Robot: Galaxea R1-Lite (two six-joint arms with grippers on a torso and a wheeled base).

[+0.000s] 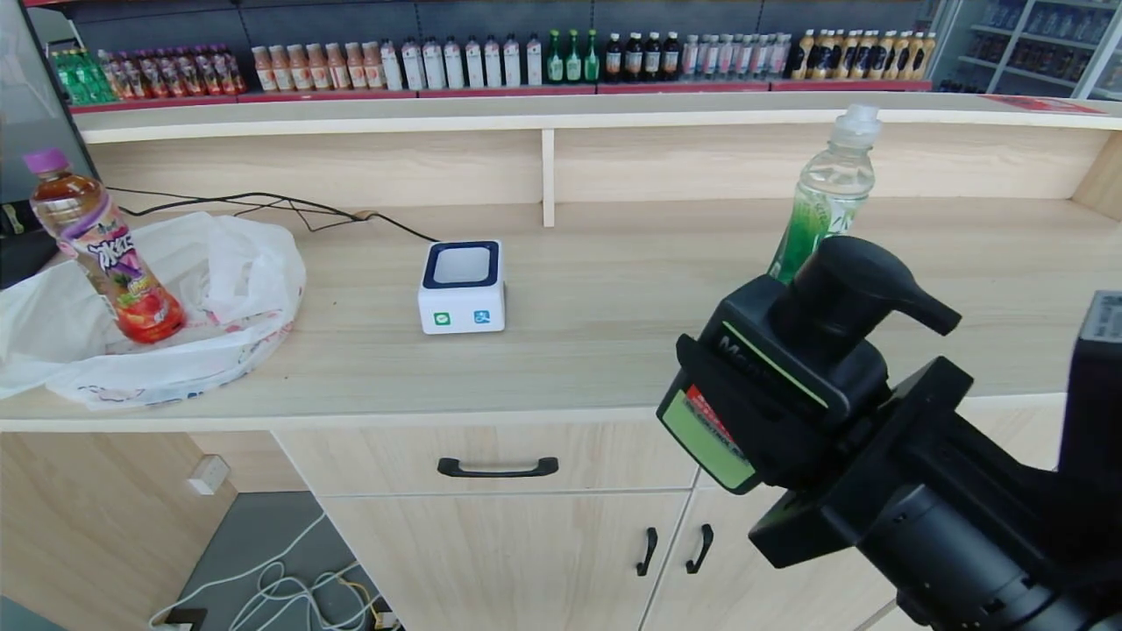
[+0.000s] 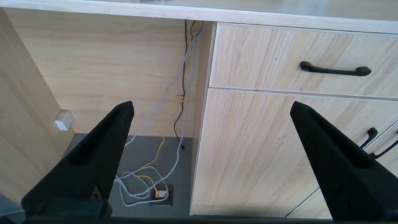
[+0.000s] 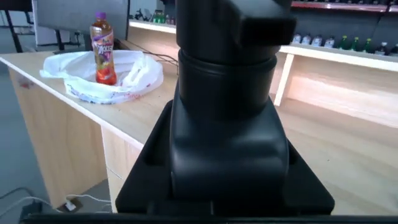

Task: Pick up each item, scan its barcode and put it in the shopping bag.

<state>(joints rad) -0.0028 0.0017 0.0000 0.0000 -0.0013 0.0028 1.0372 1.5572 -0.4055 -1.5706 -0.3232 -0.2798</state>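
Light wood-grain counter, raised back ledge with upright divider. Below: drawer with black handle, cabinet doors. Behind: shelf of bottled drinks. Grey floor, loose cables.

Scanner front: green, blue icon signs; no legible text.

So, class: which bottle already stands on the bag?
The purple-capped tea bottle; the green-labelled one stands on bare counter, the pump bottle is held.
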